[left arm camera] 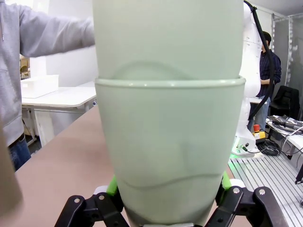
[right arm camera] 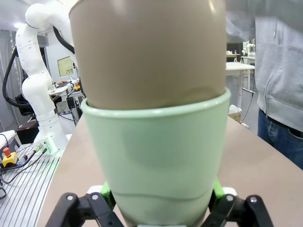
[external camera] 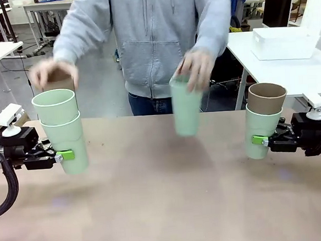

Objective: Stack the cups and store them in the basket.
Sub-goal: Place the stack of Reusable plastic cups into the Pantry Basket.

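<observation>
Matte mint tapered tumblers [external camera: 68,139], two nested, stand upright at the brown table's [external camera: 155,203] left side, clamped by the left gripper [external camera: 64,155]. The right gripper [external camera: 258,140] clamps a mint-and-tan nested pair [external camera: 260,129] at its right side.

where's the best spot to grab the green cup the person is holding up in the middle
Its lower half, in a level pinch from the robot's side. The green cup is upright above the table, and the person's hand wraps its rim, so only the round tapered wall below is bare.
</observation>
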{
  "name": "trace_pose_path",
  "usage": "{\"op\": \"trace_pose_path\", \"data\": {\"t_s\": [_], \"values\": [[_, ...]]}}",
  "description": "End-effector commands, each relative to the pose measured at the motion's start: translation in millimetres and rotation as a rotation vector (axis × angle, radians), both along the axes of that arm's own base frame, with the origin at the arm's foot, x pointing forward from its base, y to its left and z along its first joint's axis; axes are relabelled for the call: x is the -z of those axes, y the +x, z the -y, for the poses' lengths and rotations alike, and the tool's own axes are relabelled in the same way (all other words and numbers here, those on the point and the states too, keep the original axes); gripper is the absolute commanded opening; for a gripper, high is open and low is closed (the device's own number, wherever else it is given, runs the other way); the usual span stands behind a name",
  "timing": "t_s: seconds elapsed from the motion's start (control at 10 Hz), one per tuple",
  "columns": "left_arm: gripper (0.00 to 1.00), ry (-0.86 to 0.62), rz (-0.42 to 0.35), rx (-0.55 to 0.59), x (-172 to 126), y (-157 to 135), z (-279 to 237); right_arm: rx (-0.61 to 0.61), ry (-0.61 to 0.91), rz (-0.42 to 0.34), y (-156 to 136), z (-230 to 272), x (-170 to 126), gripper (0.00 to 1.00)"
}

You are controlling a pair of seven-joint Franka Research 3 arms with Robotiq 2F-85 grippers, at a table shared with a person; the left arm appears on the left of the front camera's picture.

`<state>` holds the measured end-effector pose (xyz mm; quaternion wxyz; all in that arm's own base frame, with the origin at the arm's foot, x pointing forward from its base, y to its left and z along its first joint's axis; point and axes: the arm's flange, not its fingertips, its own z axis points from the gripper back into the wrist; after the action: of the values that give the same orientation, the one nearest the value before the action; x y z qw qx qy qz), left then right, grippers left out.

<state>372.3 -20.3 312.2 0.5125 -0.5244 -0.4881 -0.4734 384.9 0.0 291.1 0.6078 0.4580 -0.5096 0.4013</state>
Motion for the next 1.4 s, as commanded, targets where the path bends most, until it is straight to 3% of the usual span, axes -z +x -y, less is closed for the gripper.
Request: {"op": "trace_pose_path", "data": {"t_s": [0.0, 1.3], "values": [[0.85, -0.006, 0.005, 0.003, -2.1, -1.0, 0.8, 0.001, 0.000, 0.011, 0.6, -0.6, -2.1, 0.86], [0.85, -0.006, 0.005, 0.003, -2.1, -1.0, 0.8, 0.001, 0.000, 0.011, 0.6, -0.6, -2.1, 0.86]]}}
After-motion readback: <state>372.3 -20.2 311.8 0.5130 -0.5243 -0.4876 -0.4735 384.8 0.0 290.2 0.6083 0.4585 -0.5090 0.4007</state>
